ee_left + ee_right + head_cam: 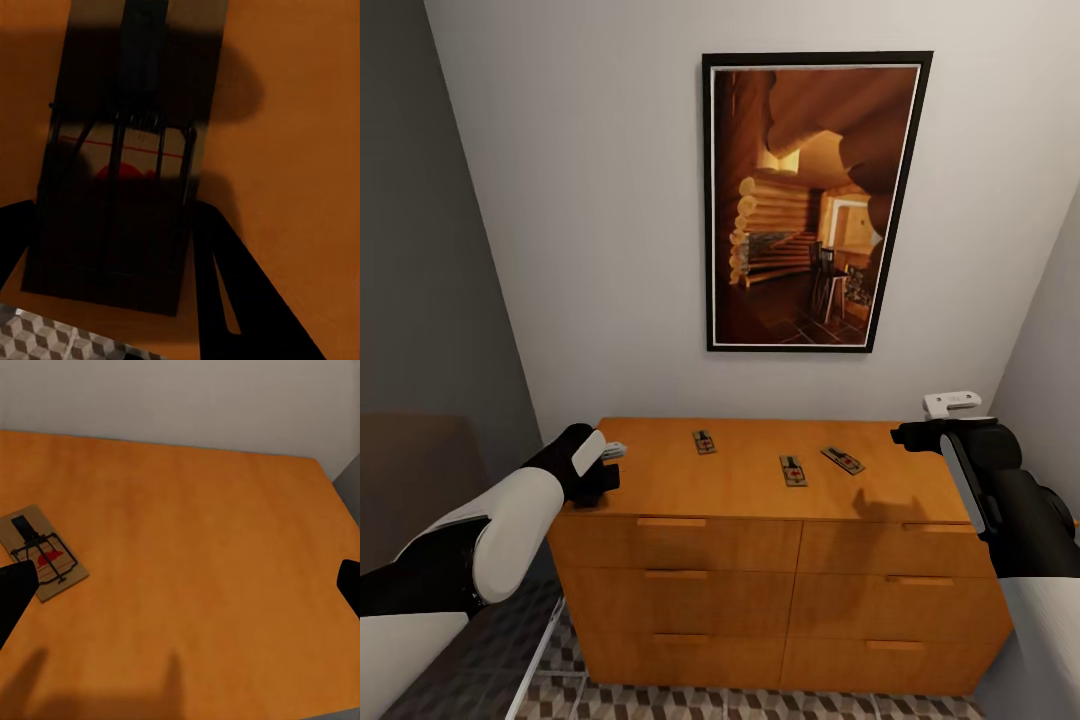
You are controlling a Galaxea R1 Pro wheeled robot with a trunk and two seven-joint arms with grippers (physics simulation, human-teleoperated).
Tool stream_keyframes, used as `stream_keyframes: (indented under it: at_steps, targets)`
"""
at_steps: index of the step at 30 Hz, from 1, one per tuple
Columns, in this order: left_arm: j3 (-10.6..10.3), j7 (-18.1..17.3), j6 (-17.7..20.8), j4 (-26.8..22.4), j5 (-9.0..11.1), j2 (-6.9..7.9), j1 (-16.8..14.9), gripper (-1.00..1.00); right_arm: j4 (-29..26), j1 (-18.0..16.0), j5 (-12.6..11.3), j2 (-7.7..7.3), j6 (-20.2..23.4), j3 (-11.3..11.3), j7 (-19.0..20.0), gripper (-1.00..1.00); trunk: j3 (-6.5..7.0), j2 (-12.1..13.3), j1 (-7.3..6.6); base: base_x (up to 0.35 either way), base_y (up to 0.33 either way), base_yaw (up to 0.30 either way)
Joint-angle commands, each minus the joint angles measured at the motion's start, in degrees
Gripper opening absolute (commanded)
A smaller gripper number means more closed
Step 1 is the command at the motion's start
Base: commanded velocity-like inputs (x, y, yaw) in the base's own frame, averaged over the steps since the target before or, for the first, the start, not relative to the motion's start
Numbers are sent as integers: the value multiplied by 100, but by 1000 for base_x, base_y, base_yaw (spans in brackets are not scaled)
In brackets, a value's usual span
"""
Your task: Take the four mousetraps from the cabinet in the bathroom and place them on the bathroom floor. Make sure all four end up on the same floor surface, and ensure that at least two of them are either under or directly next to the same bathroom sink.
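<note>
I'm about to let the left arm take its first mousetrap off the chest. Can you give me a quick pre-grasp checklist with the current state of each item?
1. Left pincer over a target: ok, its dark fingers straddle a shadowed mousetrap on the cabinet top.
2. Left pincer open: ok, a finger shows on each side of the board, apart from it.
3. Trap near the cabinet's edge: ok, patterned floor shows just beyond it, so avoid pushing it off.
4. Other traps undisturbed: ok, three lie flat at and.
5. Right pincer out of the way: ok, open, above the top.
6. Finger height above the board: cannot tell.
</note>
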Motion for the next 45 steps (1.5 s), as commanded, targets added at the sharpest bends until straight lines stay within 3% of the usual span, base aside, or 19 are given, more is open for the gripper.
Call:
stream_keyframes:
  at_steps: [1, 45]
  targets:
    - [35, 45, 22, 256, 58, -4, 1, -100, -5, -5, 9, -2, 25, 2, 1, 100, -9, -4, 1, 0, 0, 0]
    - [18, 52, 27, 249, 58, -21, 1, -100, -5, -5, 9, 2, 25, 18, 1, 100, 9, 37, -21, 0, 0, 0]
